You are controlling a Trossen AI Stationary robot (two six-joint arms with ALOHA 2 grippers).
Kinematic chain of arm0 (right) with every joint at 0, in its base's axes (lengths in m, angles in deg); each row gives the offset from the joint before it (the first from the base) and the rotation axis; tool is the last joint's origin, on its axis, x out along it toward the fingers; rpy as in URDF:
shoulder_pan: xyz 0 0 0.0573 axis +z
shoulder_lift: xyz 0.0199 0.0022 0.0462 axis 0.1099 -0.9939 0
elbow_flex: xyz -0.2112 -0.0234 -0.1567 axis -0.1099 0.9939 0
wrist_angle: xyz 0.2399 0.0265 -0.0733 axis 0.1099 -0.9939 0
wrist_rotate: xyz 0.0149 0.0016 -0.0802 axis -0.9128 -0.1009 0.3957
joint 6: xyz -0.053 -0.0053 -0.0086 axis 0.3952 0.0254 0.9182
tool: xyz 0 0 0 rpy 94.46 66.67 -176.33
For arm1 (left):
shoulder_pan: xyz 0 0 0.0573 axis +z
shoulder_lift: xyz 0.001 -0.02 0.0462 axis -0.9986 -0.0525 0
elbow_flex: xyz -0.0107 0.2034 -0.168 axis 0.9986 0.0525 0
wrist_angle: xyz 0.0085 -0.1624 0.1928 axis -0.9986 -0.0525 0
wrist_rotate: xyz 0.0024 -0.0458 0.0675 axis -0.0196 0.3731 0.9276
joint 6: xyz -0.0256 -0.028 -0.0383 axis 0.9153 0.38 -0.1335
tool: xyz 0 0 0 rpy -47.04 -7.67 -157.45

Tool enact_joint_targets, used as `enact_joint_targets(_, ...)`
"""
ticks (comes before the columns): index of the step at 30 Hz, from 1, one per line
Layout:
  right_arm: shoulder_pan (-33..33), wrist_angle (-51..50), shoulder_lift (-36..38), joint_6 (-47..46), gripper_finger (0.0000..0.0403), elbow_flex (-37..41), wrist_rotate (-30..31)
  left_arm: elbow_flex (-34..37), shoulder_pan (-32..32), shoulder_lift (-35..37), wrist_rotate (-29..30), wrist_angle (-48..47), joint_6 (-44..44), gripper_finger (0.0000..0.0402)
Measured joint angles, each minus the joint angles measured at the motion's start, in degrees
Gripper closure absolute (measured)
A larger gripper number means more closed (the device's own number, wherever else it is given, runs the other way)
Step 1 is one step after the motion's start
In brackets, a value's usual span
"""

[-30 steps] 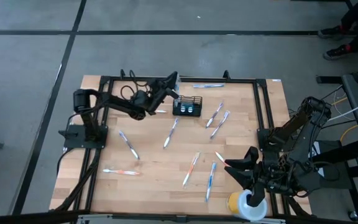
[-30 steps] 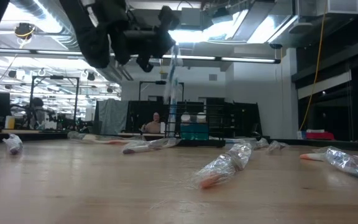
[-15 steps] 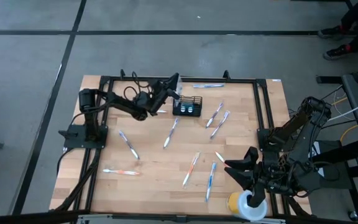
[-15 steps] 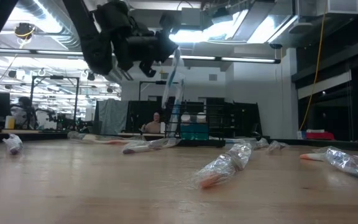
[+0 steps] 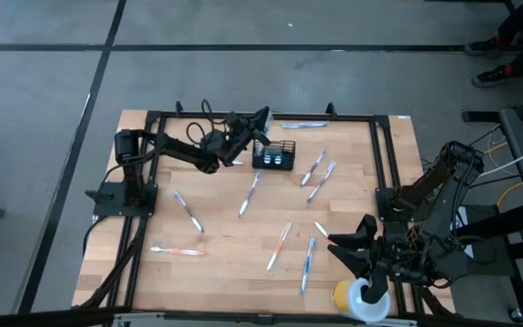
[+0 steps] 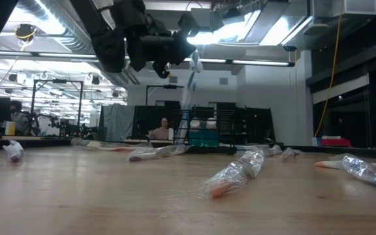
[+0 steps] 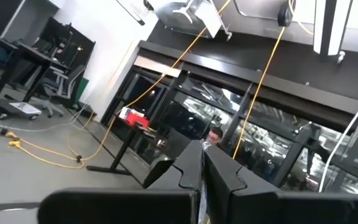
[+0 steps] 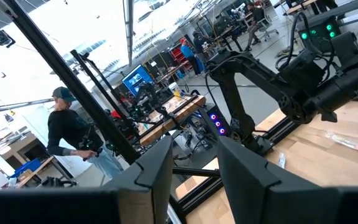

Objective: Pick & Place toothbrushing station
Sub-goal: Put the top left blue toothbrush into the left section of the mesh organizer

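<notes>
Black mesh toothbrushing station (image 5: 274, 155): stands upright near the far edge of the wooden surface (image 5: 225, 245), already holding some pale and teal items, so it evidently serves as the collecting point. Left gripper (image 5: 260, 121): raised just beside and above the station, fingers clenched on a wrapped toothbrush (image 6: 190, 81) that hangs nearly upright, handle down; this orientation appears chosen so it can drop end-first into the holder's open top. Loose wrapped toothbrushes (image 5: 280, 247): scattered flat across the surface, mostly well apart from one another, apparently awaiting collection; one lies beyond the station by the frame. Right gripper (image 5: 357, 245): parked at the near right corner of the surface, fingers parted and grasping nothing, just beside a yellow cup (image 5: 354, 299) with a pale lid.
</notes>
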Motion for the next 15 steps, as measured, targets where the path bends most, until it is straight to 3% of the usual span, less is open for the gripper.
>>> enact_joint_targets(15, 0.0, 0.0, 0.0, -0.2, 0.0273, 0.0, -0.1, 0.0, 1.4, 0.0, 0.5, 2.0, -1.6, 0.0400)
